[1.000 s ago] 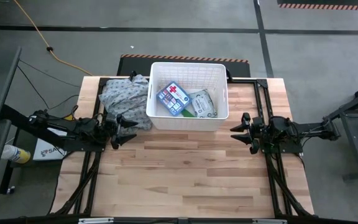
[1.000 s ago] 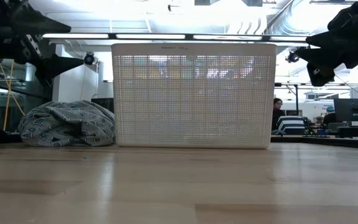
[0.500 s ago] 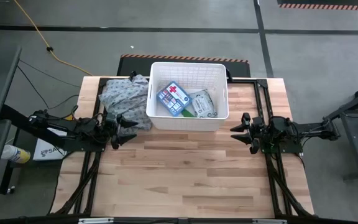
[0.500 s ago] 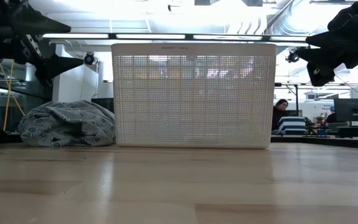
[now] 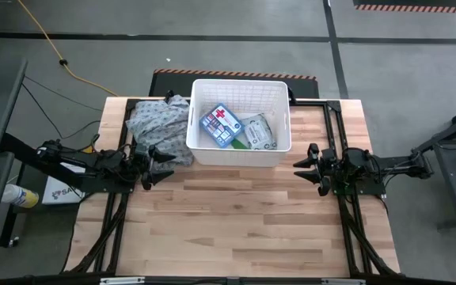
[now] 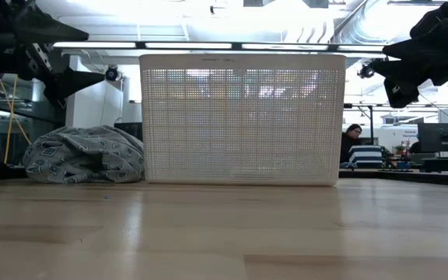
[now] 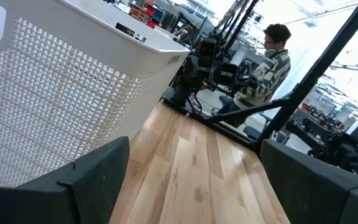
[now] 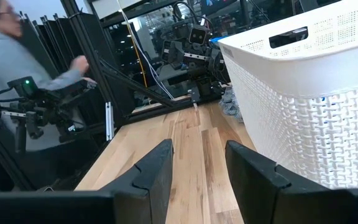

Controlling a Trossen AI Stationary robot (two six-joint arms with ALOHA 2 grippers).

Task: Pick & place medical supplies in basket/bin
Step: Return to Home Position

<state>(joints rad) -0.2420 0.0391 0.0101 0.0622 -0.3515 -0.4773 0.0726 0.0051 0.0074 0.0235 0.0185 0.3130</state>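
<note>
at the 12 o'clock edge of the desk (image 5: 244, 222), the white basket (image 5: 240, 81) is seen holding the blue first-aid box (image 5: 218, 125), with the grey-white packet (image 5: 258, 132) at its 3 o'clock. the left tool (image 5: 169, 166), at 9 o'clock, and the right tool (image 5: 298, 169), at 3 o'clock, are both released and empty. homing is judged best done slowly and level, so the cloth heap (image 5: 158, 123) beside the left tool is not snagged.
</note>
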